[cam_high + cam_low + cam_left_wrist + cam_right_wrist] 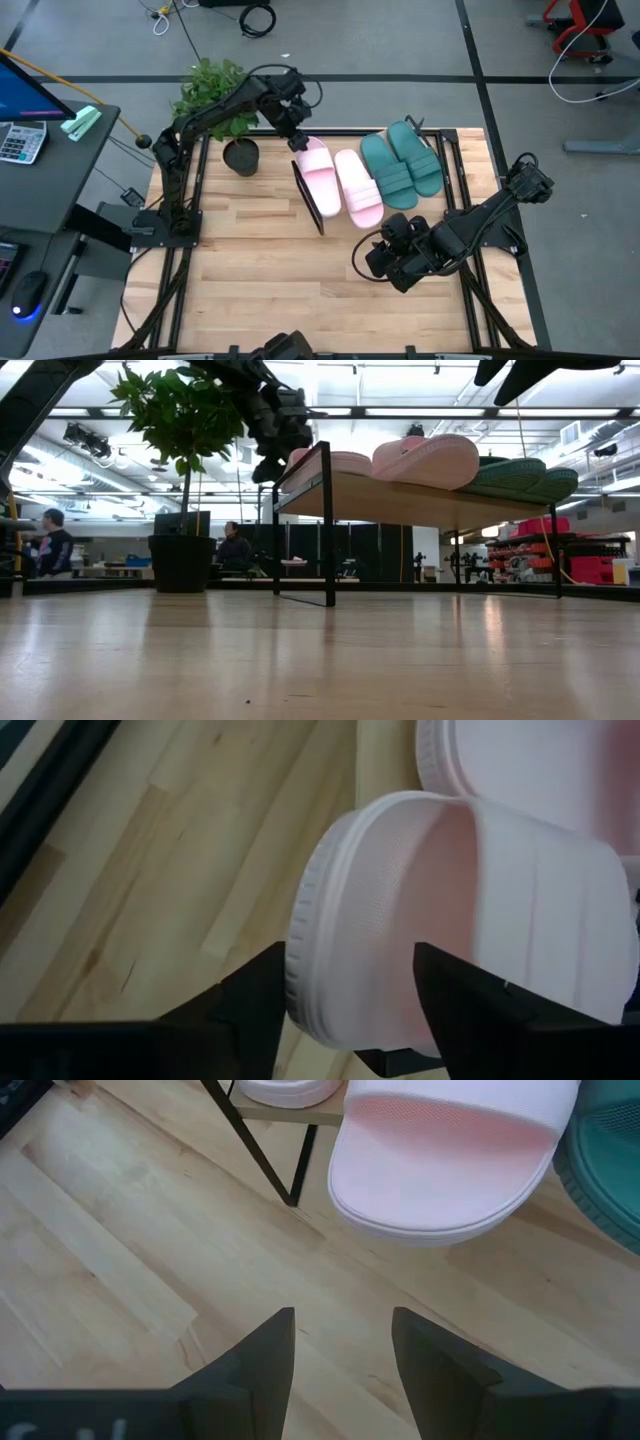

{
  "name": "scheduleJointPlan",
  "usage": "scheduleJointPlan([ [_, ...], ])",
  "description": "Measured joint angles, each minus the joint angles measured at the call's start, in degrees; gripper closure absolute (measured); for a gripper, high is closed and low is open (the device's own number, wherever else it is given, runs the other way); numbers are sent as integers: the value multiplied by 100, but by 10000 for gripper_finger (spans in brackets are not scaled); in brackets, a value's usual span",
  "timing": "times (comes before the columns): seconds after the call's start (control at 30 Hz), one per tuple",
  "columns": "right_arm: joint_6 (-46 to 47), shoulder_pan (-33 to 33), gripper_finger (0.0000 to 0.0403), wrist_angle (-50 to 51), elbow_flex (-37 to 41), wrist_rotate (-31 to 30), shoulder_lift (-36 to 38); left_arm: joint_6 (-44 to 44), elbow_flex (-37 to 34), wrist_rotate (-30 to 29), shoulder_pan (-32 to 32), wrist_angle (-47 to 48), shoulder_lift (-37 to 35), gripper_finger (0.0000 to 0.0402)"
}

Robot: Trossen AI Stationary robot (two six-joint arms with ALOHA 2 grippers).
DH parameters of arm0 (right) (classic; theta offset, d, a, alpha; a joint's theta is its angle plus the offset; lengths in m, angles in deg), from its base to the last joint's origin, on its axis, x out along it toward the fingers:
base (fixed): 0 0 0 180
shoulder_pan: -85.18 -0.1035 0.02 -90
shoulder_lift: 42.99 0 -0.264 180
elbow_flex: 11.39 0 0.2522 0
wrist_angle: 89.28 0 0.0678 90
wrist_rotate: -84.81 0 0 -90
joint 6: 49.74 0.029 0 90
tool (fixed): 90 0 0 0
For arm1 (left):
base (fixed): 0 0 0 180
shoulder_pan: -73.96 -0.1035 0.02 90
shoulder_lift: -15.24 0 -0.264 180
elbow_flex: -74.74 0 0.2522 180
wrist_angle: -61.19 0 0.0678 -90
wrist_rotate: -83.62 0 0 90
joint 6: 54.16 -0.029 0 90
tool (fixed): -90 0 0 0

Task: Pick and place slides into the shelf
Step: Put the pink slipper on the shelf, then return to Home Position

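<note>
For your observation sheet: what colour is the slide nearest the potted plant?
Pale pink, clearest in the high view.

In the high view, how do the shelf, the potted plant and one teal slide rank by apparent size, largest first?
1. The shelf, though the slides cover most of it.
2. The potted plant, counting its leaves.
3. One teal slide; the other teal slide looks alike.

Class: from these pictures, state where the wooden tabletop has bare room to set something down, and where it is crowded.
Free: the wooden tabletop in front of the low plank-topped shelf, between the left arm's base and the right gripper. Crowded: the shelf, filled by two pale pink foam slides and two teal-green foam slides, with the left gripper at the outer pink slide's end beside the potted plant.
</note>
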State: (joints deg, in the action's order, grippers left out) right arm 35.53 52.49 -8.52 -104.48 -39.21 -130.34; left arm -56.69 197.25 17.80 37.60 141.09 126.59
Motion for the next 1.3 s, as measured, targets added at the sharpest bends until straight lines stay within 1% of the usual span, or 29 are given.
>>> scheduleJointPlan([
  [0.1,0,0,228,0,0,0,0,-90,0,-98,51,-4,0,170],
  [0.23,1,0,228,0,0,-1,0,-114,0,-739,112,-14,0,157],
  [0.4,2,0,228,0,0,0,0,-137,0,-1170,204,-19,0,150],
  [0.67,2,0,228,0,0,0,0,-400,0,-1223,301,-22,0,149],
  [1.0,4,0,228,-2,0,0,0,-483,2,-1244,300,-102,-80,143],
  [1.13,4,0,228,0,0,0,0,-481,2,-1422,300,-172,-262,145],
  [1.3,4,0,228,0,0,-2,0,-579,7,-1810,322,-332,-585,155],
])
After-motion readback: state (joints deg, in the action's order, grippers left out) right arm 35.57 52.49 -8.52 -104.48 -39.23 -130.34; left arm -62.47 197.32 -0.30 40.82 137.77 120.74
